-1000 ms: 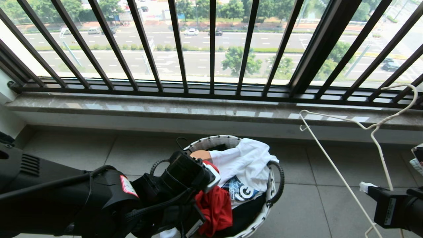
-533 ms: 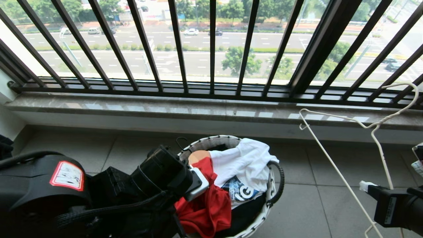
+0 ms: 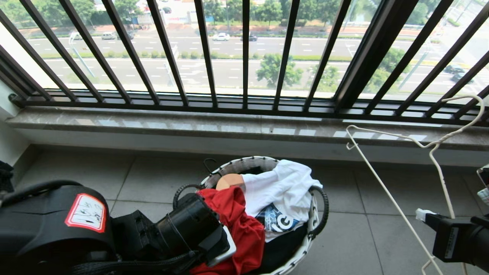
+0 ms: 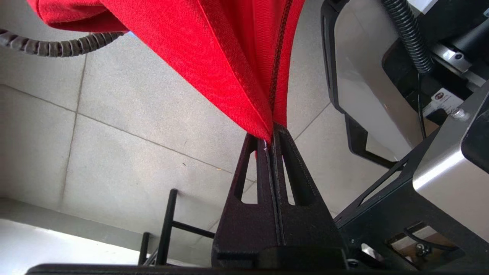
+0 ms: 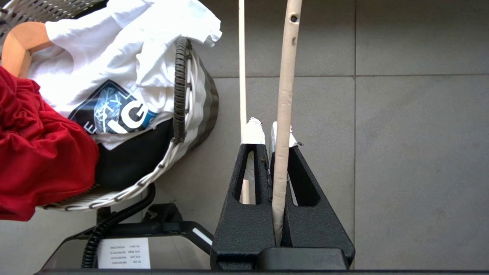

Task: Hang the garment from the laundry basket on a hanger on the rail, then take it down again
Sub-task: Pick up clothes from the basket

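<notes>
A: Grey floor tiles (image 3: 160, 179), dark barred window railing (image 3: 244, 53) over a road. Head view: laundry basket (image 3: 244, 165) low centre, white printed clothes (image 3: 284, 187) and black shirt (image 3: 282, 244) in it. Garment (image 3: 240, 229) bunched at the basket's left edge, against the left arm.

B: Left tool visible there?

A: No, out of frame. Right tool (image 3: 420, 215) at lower right, pinching the hanger (image 3: 435, 168), which stands up by the sill, hook top right. No rail in view.

B: Left wrist view?

A: Left tool (image 4: 272, 143), fingers pressed together on a thin fold of the garment's hem, cloth hanging taut above floor tiles.

B: Right wrist?

A: Right tool (image 5: 267, 133) clamped on the hanger's thick wire; thin wire beside it. Basket and garment off to one side.

B: Risks?

A: Narrow pinch at the edge, could slip under the shirt's weight. Bunched cloth may drag white clothes out. One-point hanger hold may swing.
</notes>
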### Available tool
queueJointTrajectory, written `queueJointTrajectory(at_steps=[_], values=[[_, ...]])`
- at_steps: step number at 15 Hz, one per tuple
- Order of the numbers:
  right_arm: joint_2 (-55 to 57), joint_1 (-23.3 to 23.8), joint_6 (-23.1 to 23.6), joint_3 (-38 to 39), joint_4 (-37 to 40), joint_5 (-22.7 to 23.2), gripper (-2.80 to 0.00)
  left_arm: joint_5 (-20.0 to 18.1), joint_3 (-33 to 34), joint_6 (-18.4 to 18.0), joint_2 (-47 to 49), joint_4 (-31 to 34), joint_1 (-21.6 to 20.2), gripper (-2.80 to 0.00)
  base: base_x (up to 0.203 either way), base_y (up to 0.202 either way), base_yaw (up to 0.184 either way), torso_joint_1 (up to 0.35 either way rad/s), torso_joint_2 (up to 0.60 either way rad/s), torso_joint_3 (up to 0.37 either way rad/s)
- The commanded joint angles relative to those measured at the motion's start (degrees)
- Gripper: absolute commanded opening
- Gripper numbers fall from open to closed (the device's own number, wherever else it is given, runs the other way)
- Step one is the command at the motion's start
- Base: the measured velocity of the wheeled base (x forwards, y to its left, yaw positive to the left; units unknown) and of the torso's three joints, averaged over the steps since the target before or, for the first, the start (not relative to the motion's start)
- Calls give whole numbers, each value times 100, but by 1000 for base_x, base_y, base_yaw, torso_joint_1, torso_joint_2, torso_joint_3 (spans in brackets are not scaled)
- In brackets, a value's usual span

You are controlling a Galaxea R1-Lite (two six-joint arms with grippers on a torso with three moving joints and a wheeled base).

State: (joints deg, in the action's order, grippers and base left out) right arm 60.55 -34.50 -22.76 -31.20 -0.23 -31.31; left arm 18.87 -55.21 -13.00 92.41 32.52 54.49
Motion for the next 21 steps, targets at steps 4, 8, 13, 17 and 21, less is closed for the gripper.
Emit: queueJointTrajectory(at_steps=[4, 8, 13, 17, 21], values=[[9, -4, -18, 8, -3, -16, -280, 90, 151, -378, 237, 544, 18, -280, 0, 0, 0, 0, 0, 0], [9, -3, -18, 8, -3, -16, -280, 146, 143, -342, 530, 534, -1, -280, 0, 0, 0, 0, 0, 0], [9, 4, -18, 1, -3, -16, -280, 257, 151, -362, 630, 536, -26, 0, 0, 0, 0, 0, 0, 0], [9, 4, -9, 7, -3, -16, -280, 257, 108, -337, 567, 536, -26, 0, 0, 0, 0, 0, 0, 0], [10, 4, -13, -1, -3, -16, -280, 218, -83, -302, 114, 523, -18, 0, 0, 0, 0, 0, 0, 0]])
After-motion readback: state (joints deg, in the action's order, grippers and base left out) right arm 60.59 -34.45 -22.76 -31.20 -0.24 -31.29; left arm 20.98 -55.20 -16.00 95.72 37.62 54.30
